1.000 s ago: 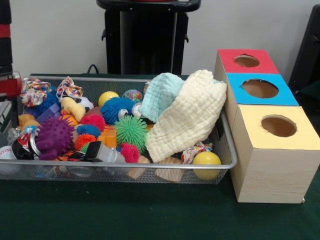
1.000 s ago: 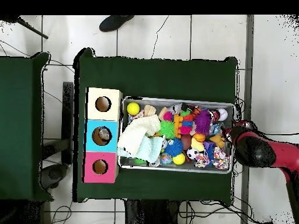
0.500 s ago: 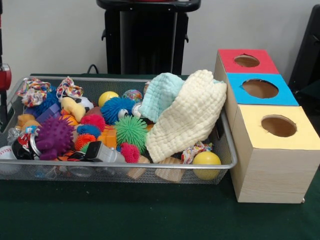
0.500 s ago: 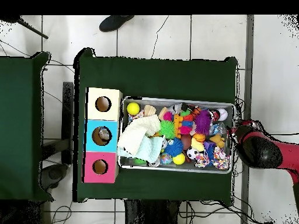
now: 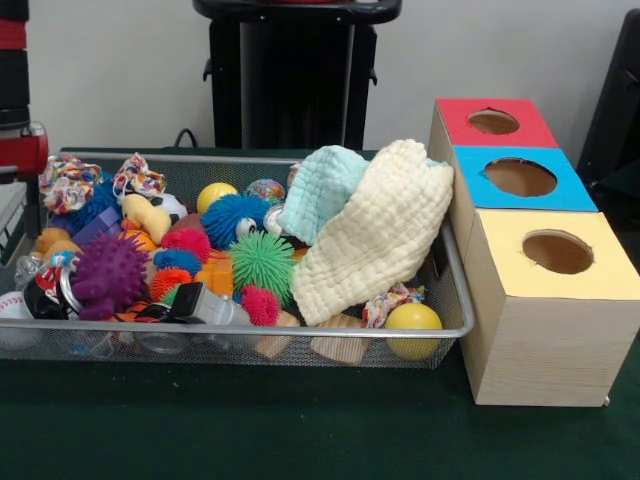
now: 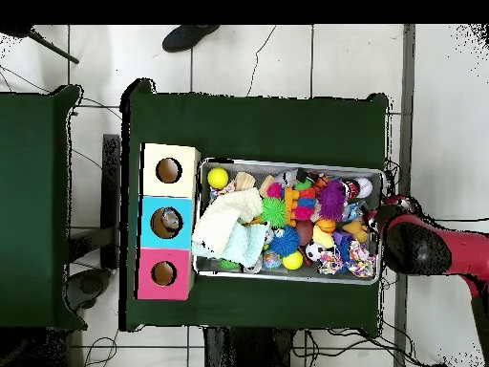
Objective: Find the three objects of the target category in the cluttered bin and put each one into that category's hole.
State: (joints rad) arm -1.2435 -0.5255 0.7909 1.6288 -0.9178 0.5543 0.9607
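Observation:
The wire bin (image 5: pixel 250 330) is packed with toys: a purple spiky ball (image 5: pixel 108 272), a green one (image 5: pixel 262 260), a blue one (image 5: pixel 228 218) and a yellow ball (image 5: pixel 413 320). A cream cloth (image 5: pixel 380 235) and a mint cloth (image 5: pixel 322 190) drape over the bin's right end. Beside it stands the sorting box with a red hole (image 5: pixel 494 121), a blue hole (image 5: pixel 520 177) and a yellow hole (image 5: pixel 557 252). My red and black arm (image 5: pixel 18 150) stands at the bin's left end. In the overhead view its red head (image 6: pixel 418 247) hides the gripper below it.
The bin (image 6: pixel 291 162) and box (image 6: pixel 168 222) sit on a green-covered table (image 6: pixel 258 124). Something grey lies inside the blue hole in the overhead view. A second green table (image 6: pixel 33 205) stands beyond the box, and a person's shoe (image 6: pixel 189 36) shows at the top.
The arm drew back from the bin's end half a second ago and has now swung back to where it was before. Nothing in the bin has moved.

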